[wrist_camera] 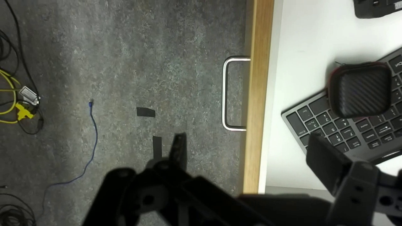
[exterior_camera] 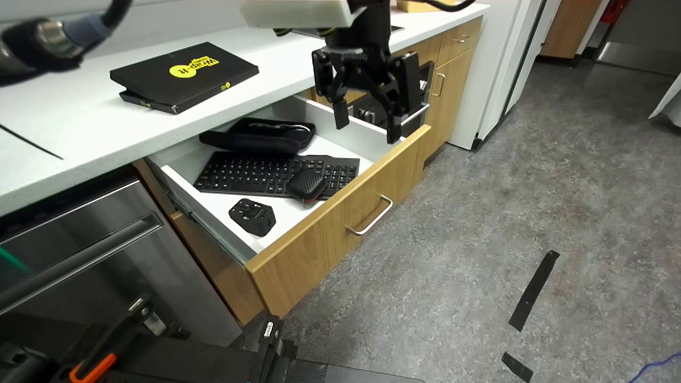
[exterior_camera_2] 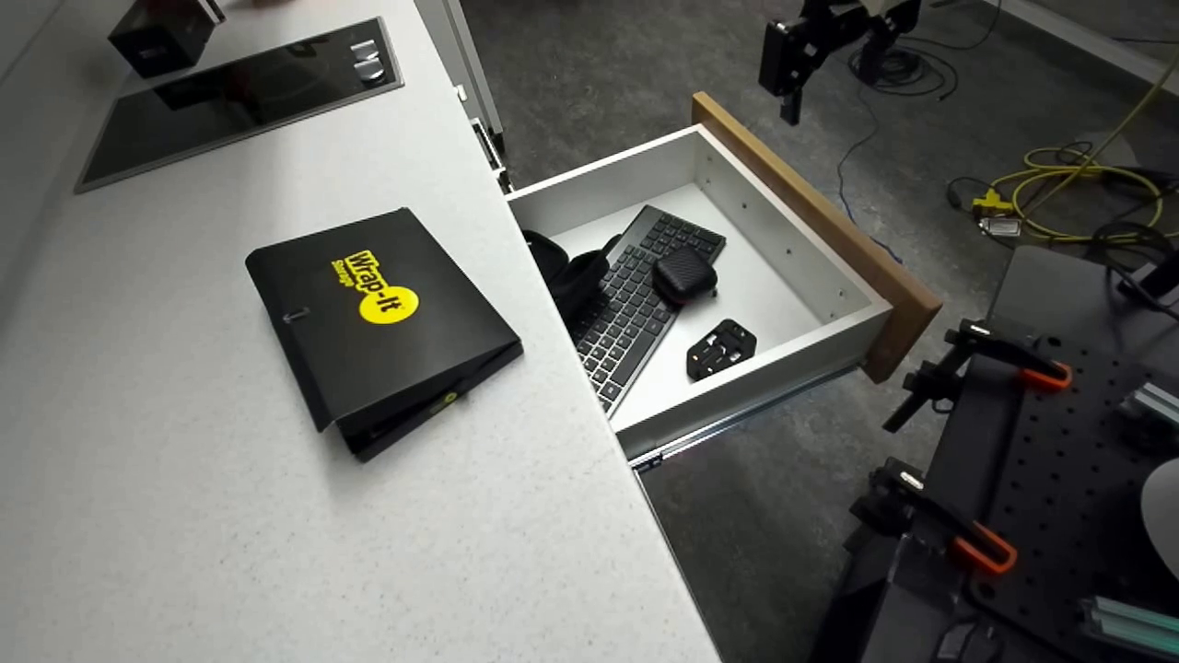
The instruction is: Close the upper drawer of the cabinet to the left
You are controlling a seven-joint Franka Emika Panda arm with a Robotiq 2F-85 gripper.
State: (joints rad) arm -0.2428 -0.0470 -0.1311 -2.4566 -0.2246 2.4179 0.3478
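Note:
The upper drawer [exterior_camera: 314, 242] is pulled out of the cabinet [exterior_camera: 221, 271]. It has a light wood front, white interior and silver bar handle [exterior_camera: 375, 218]. The drawer's front also shows in an exterior view [exterior_camera_2: 820, 207] and in the wrist view [wrist_camera: 259, 94]. My black gripper [exterior_camera: 367, 125] is open and empty, fingers pointing down, above the drawer front towards its far end. It is partly cut off in an exterior view [exterior_camera_2: 790, 87]. In the wrist view the gripper [wrist_camera: 251, 150] has one finger over the floor side and one over the drawer interior. No contact shows.
The drawer holds a keyboard [exterior_camera: 245, 173], small round-cornered case [exterior_camera: 306, 184], black adapter [exterior_camera: 252, 216] and black pouch [exterior_camera: 260, 135]. A black box [exterior_camera: 183, 74] lies on the worktop [exterior_camera: 276, 58]. A steel appliance [exterior_camera: 117, 276] and black platform with clamps [exterior_camera_2: 1041, 442] stand nearby. Cables [exterior_camera_2: 1087, 184] lie on the floor.

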